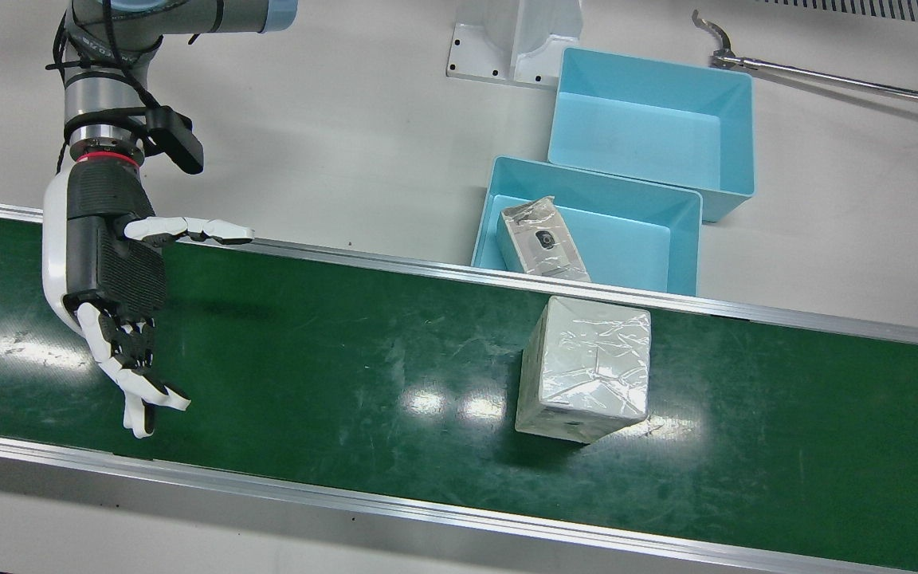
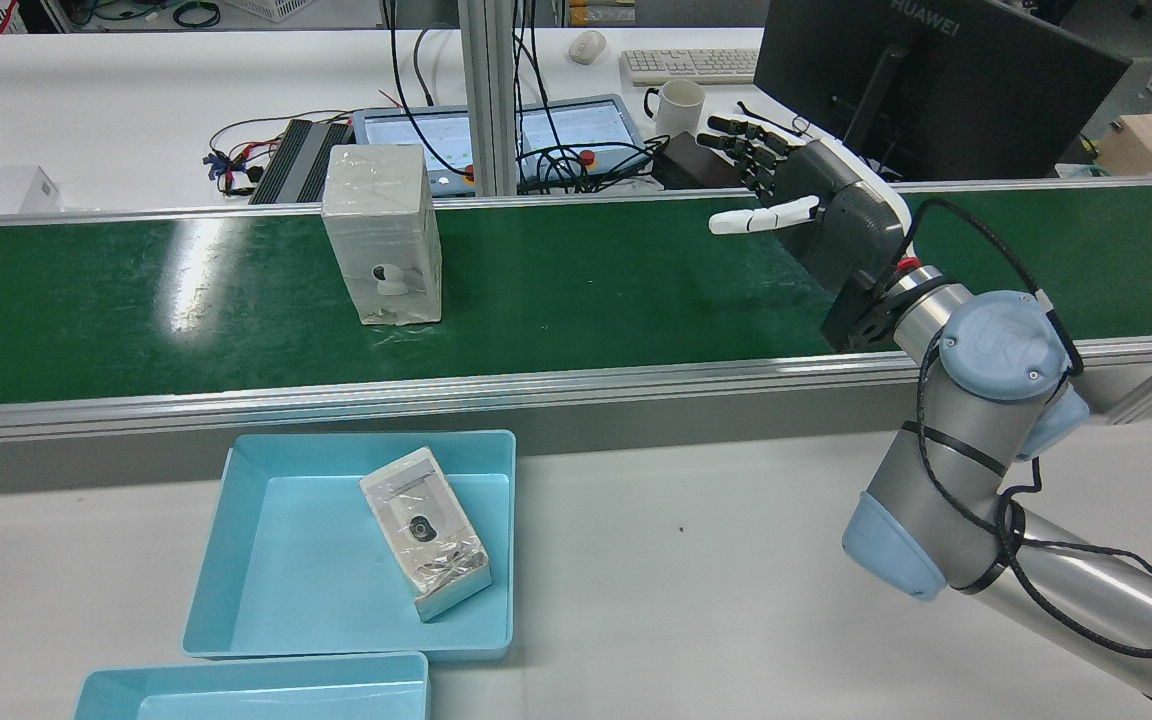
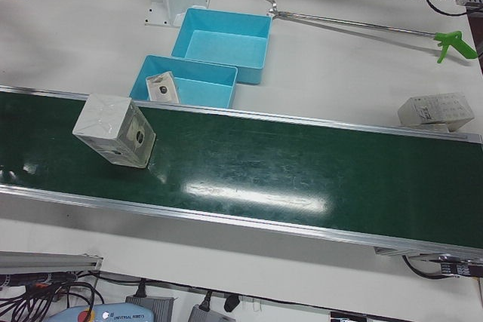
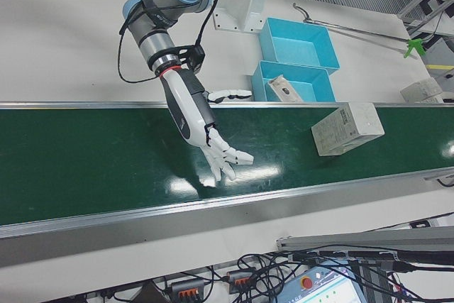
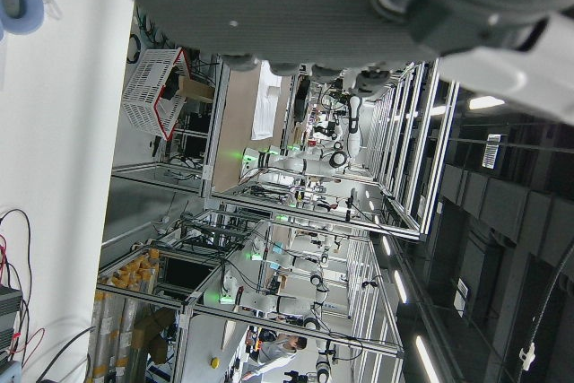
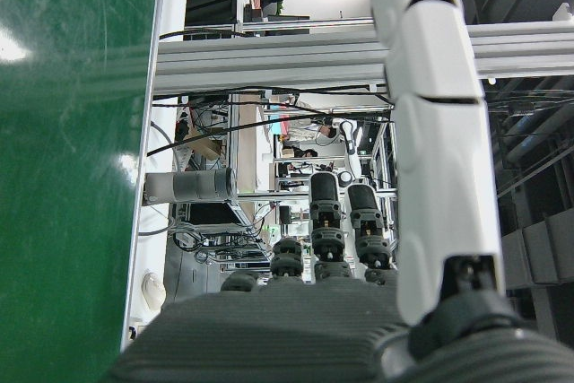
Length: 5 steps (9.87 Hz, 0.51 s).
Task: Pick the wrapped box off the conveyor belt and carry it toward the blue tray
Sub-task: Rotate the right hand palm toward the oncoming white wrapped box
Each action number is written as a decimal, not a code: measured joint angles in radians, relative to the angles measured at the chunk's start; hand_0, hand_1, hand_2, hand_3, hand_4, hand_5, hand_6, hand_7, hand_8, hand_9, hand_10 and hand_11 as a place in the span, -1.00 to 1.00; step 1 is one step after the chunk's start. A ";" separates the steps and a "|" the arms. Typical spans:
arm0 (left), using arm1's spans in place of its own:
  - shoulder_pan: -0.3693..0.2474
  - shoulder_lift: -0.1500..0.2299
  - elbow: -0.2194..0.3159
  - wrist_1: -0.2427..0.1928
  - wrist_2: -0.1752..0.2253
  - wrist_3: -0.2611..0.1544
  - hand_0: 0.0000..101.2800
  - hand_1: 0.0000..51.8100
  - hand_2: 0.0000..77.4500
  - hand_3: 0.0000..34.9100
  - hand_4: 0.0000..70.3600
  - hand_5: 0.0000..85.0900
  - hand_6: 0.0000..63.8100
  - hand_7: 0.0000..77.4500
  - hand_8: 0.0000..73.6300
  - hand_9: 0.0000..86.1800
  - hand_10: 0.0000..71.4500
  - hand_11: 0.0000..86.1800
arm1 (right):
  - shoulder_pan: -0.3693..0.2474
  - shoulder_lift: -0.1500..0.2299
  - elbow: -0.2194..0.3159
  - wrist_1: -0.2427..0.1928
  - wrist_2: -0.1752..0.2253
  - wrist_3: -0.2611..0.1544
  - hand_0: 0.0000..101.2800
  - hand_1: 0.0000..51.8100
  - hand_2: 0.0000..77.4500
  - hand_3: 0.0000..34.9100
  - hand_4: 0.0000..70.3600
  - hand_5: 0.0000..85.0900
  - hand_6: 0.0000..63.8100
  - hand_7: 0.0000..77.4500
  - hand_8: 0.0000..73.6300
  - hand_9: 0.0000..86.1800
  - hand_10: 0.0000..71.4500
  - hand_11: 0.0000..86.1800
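Observation:
A wrapped white box (image 1: 586, 367) stands on the green conveyor belt (image 1: 331, 351), just in front of the nearer blue tray (image 1: 634, 247). It also shows in the rear view (image 2: 383, 235) and the left-front view (image 3: 115, 132). My right hand (image 1: 116, 271) hovers open over the belt, far to the view's left of the box, holding nothing; it also shows in the rear view (image 2: 816, 220). My left hand (image 5: 359, 6) shows only in its own view, as a palm edge with nothing in it. A second wrapped box (image 1: 543, 239) lies in the nearer tray.
A second, deeper blue tray (image 1: 650, 119) stands behind the first. A long reach grabber (image 1: 825, 76) lies on the table beyond. Another wrapped box (image 3: 438, 111) sits on the table by the belt's far end. Aluminium rails (image 1: 427, 510) border the belt.

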 joint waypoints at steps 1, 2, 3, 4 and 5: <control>0.000 0.000 0.000 0.000 0.000 0.000 -1.00 -1.00 -0.97 -1.00 -1.00 -0.99 -0.98 -0.99 -0.99 -0.99 -0.98 -0.99 | 0.000 0.000 0.001 0.000 0.000 0.000 -0.01 -0.28 -0.69 -1.00 -0.67 -0.56 -0.76 -0.46 -0.84 -0.85 -1.00 -0.97; 0.000 0.000 0.000 0.000 0.000 0.000 -1.00 -1.00 -0.99 -1.00 -1.00 -0.97 -0.98 -0.99 -0.99 -0.99 -1.00 -0.99 | 0.000 0.001 0.002 0.000 -0.001 0.000 -0.01 -0.28 -0.69 -1.00 -0.67 -0.56 -0.76 -0.46 -0.84 -0.85 -1.00 -0.97; 0.000 0.000 0.000 0.000 0.000 0.000 -1.00 -1.00 -0.99 -1.00 -1.00 -0.97 -0.98 -0.99 -0.99 -0.99 -0.98 -0.99 | -0.001 0.001 0.001 0.000 -0.001 -0.001 -0.01 -0.31 -0.69 -1.00 -0.78 -0.56 -0.76 -0.46 -0.84 -0.85 -1.00 -0.96; 0.000 0.000 0.000 0.000 0.000 0.000 -1.00 -1.00 -0.97 -1.00 -1.00 -0.97 -0.98 -0.99 -0.99 -0.99 -0.98 -0.99 | -0.002 0.001 0.001 0.001 -0.001 -0.001 -0.01 -0.31 -0.69 -1.00 -0.74 -0.55 -0.76 -0.46 -0.84 -0.85 -1.00 -0.96; 0.000 0.000 0.000 0.000 0.000 0.000 -1.00 -1.00 -0.97 -1.00 -1.00 -0.99 -0.98 -0.99 -0.99 -0.99 -0.98 -0.99 | -0.004 0.001 0.001 0.001 -0.001 -0.001 -0.01 -0.31 -0.69 -1.00 -0.74 -0.55 -0.76 -0.46 -0.84 -0.85 -1.00 -0.96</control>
